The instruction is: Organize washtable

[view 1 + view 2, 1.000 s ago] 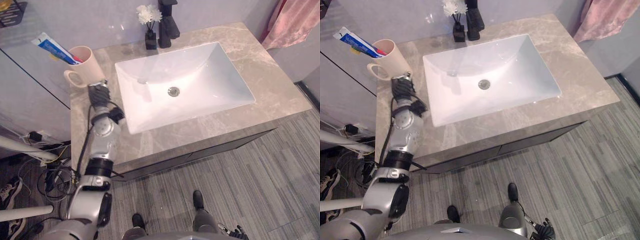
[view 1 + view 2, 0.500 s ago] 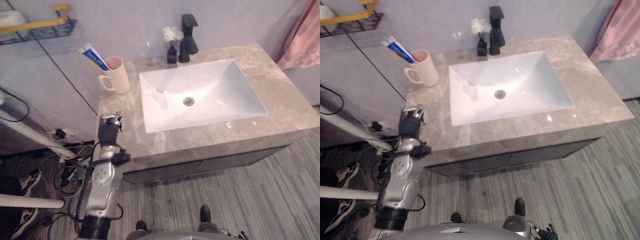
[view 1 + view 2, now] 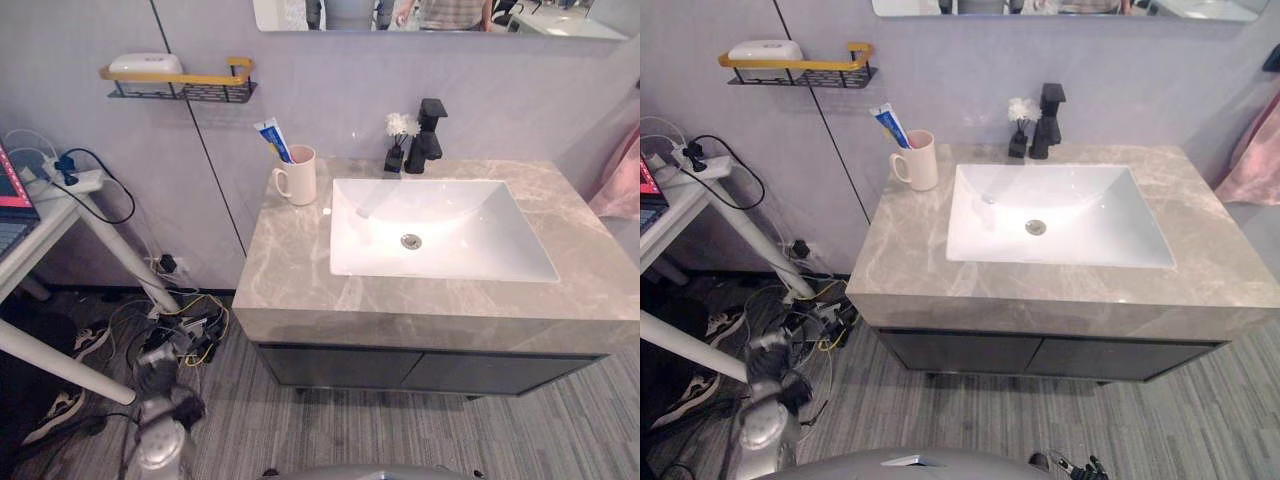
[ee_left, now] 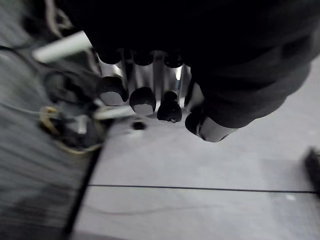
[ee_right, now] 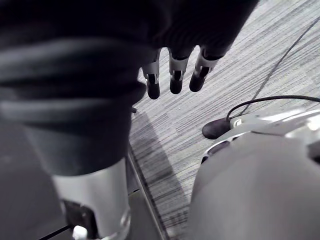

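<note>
Stone washtable point(image 3: 300, 280) looks tidy: cup point(image 3: 299, 183) with toothpaste point(image 3: 272, 138) stands beside sink point(image 3: 500, 250). Left hand point(image 4: 143, 98) hangs low, fingers closed, holds nothing, close to floor wires point(image 3: 190, 335); lifting up could catch wires. Right hand point(image 5: 173, 76) loose, empty too

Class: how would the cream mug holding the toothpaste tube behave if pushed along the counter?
The mug looks ceramic: probably rigid and breakable. It would likely slide on the glossy counter. The tube leaning out past its rim might shift.
</note>
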Available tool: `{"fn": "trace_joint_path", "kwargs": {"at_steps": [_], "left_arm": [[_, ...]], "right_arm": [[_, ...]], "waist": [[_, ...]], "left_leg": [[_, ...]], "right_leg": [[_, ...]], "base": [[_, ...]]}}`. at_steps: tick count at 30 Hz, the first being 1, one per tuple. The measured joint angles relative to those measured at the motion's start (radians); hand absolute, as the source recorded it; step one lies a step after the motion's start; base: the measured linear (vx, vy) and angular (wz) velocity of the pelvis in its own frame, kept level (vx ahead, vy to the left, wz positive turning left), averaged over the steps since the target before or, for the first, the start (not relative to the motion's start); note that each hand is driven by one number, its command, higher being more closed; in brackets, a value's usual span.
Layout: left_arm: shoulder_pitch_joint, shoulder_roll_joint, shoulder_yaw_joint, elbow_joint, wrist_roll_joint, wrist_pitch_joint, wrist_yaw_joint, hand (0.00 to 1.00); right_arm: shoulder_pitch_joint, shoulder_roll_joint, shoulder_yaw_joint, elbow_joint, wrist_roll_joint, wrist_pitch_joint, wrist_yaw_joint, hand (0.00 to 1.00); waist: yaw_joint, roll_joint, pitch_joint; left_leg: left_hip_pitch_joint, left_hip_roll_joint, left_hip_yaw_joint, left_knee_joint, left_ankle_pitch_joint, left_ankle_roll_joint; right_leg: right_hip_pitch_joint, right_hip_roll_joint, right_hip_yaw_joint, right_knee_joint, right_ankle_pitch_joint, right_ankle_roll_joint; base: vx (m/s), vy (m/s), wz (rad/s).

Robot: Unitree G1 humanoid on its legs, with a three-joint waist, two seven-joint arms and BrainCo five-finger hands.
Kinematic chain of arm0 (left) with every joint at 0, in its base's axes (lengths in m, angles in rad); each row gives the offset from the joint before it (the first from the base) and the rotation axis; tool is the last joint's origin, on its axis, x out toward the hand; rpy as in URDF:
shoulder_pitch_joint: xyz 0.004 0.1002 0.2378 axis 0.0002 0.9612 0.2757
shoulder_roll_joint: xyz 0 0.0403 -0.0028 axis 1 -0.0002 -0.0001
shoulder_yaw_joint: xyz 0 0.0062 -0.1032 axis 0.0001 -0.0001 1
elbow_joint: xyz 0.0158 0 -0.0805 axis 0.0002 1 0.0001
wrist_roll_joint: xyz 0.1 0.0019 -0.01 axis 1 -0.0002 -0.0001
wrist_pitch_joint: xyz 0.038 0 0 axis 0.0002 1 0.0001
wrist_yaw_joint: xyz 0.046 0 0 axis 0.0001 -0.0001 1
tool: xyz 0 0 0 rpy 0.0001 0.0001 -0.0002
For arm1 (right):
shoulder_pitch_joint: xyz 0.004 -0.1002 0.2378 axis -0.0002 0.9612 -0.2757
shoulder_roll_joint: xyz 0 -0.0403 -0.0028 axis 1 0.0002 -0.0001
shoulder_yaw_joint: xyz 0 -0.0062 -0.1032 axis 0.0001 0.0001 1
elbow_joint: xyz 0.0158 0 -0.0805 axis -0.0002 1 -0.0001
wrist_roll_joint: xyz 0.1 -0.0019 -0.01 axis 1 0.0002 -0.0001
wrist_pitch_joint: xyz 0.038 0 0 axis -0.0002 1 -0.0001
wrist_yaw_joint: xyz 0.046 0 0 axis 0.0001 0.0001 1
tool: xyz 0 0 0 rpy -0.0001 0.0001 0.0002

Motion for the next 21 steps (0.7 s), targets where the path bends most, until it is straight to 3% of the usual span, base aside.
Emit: {"fn": "trace_joint_path", "kwargs": {"at_steps": [7, 8, 12, 16, 21], "left_arm": [[-0.008, -0.009, 0.002, 0.457, 0.033, 0.073, -0.063, 1.0], [-0.01, -0.014, 0.002, 0.501, 0.033, 0.076, -0.077, 0.0], [-0.025, -0.01, 0.012, 0.589, 0.039, 0.09, -0.115, 0.0], [-0.047, 0.004, 0.014, 0.651, 0.077, 0.14, -0.169, 0.0], [-0.062, 0.006, 0.013, 0.687, 0.097, 0.144, -0.182, 0.0]], "right_arm": [[-0.02, 0.004, 0.011, 0.029, 0.0, 0.002, 0.0, 0.0], [-0.021, 0.0, 0.009, 0.041, 0.0, 0.005, -0.001, 0.0], [-0.023, -0.007, -0.005, 0.073, -0.001, 0.008, 0.0, 0.0], [-0.026, -0.015, -0.012, 0.09, -0.001, 0.023, 0.008, 0.0], [-0.039, -0.024, -0.017, 0.133, 0.0, 0.029, 0.015, 0.0]], "waist": [[-0.006, -0.015, -0.013], [-0.007, -0.014, -0.014], [-0.007, -0.009, -0.013], [-0.01, -0.008, -0.012], [-0.01, -0.007, -0.013]], "left_leg": [[0.054, 0.0, 0.027, -0.022, 0.003, -0.001], [0.056, 0.0, 0.028, -0.022, 0.002, -0.001], [0.057, 0.0, 0.027, -0.023, 0.002, -0.002], [0.078, 0.001, 0.034, -0.027, -0.005, -0.003], [0.075, 0.0, 0.036, -0.027, -0.009, -0.003]], "right_leg": [[0.02, 0.001, 0.022, 0.0, -0.004, 0.005], [0.02, 0.001, 0.026, 0.0, -0.005, 0.006], [0.02, 0.002, 0.03, 0.003, -0.006, 0.008], [0.016, 0.001, 0.043, 0.036, -0.026, 0.011], [0.011, 0.0, 0.042, 0.036, -0.028, 0.015]], "base": [[0.01, -0.005, -0.11], [0.0, -0.005, -0.05], [0.0, -0.002, -0.01], [0.01, 0.006, -0.06], [0.0, 0.002, -0.02]]}}
